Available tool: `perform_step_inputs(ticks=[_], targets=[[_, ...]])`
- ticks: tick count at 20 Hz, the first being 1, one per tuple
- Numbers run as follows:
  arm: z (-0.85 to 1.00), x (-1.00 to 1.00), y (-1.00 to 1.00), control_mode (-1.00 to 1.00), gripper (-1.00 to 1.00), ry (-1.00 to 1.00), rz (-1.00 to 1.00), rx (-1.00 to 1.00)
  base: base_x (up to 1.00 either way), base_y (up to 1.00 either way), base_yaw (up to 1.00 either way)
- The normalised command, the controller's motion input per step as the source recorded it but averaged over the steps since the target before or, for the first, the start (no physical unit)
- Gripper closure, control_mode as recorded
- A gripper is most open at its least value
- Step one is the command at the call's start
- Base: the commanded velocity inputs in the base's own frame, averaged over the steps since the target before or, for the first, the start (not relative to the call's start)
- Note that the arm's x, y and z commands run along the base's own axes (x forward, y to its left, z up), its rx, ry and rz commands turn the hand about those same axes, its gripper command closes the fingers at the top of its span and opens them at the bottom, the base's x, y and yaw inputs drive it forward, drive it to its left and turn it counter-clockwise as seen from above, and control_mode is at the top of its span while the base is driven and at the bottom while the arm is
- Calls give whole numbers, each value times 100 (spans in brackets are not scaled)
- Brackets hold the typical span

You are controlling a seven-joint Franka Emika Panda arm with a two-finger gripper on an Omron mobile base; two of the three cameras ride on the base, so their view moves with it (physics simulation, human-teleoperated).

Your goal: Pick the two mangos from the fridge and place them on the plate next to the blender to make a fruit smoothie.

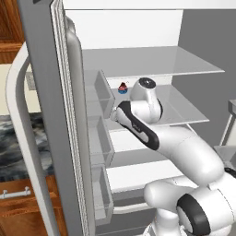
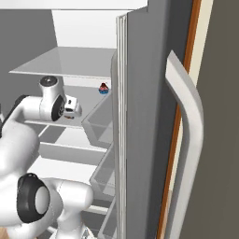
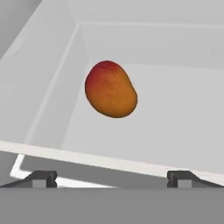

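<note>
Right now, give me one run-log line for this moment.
phase: reaching into fridge | gripper: open, empty | target: mango ahead on white shelf, not grasped | cupcake-like item on middle shelf

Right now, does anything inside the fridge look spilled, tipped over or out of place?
Nothing stands out. One mango lies whole on a clean white fridge shelf, ahead of the open gripper. A small blue-based cupcake sits upright farther back. No spills or damage show.

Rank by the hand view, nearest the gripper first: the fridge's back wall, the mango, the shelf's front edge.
From the gripper:
1. Shelf's front edge, just ahead of the fingertips.
2. Mango, lying mid-shelf, straight ahead.
3. Fridge's back wall, behind the mango.
</note>
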Motion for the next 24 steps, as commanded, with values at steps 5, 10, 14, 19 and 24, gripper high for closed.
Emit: perform_step_inputs(ticks=[5, 10, 14, 19, 24], targets=[[-24, 30, 4, -100, -100, -4, 0, 0, 0, 0, 0], [-9, 30, 12, -100, -100, -2, 0, 0, 0, 0, 0], [0, 37, 18, -100, -100, 0, 0, 0, 0, 0, 0], [-3, 36, 5, -100, -100, 0, 0, 0, 0, 0, 0], [-22, 24, 0, -100, -100, 0, 0, 0, 0, 0, 0]])
